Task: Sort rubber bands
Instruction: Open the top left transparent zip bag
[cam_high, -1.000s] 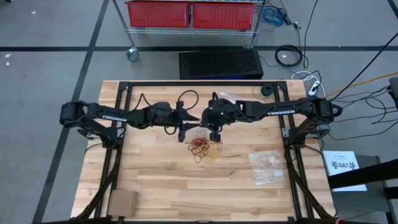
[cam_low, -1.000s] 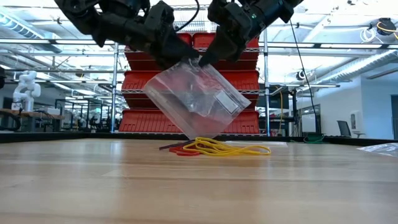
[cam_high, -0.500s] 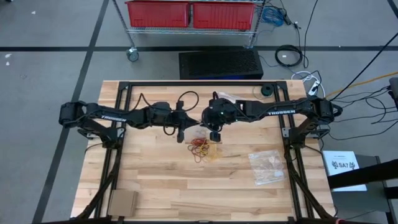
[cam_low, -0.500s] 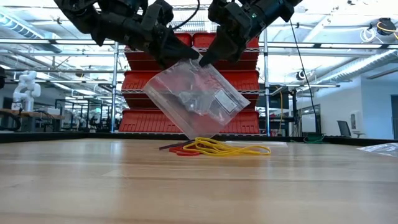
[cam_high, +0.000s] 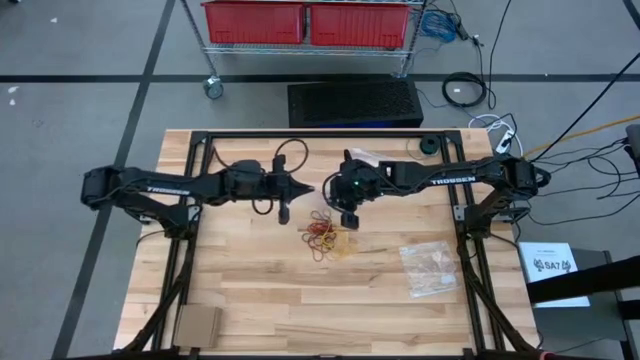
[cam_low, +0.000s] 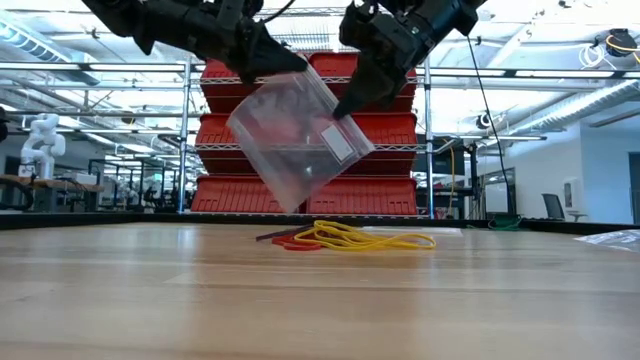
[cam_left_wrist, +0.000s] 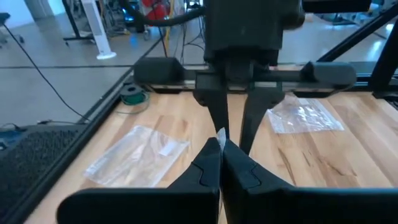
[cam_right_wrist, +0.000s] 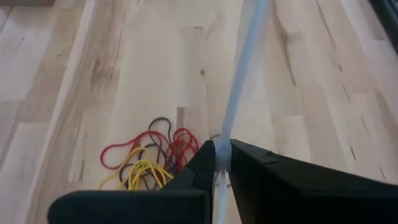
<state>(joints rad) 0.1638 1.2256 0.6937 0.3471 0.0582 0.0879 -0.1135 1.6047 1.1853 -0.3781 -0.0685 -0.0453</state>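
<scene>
Clear bag (cam_low: 297, 137) lifted higher since a moment ago, held taut above counter (cam_high: 250, 290). Left pincer (cam_low: 285, 65) and right pincer (cam_low: 345, 105) both clamped on bag rim. Rubber bands (cam_high: 325, 232) piled below pincers; bag seemingly emptied, sorting pending.

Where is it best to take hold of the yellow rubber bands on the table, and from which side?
Take the yellow rubber bands at the loops spreading out of the pile, away from the red ones. Come from straight above: they lie flat on the table, so a side approach would probably slide over them.
</scene>
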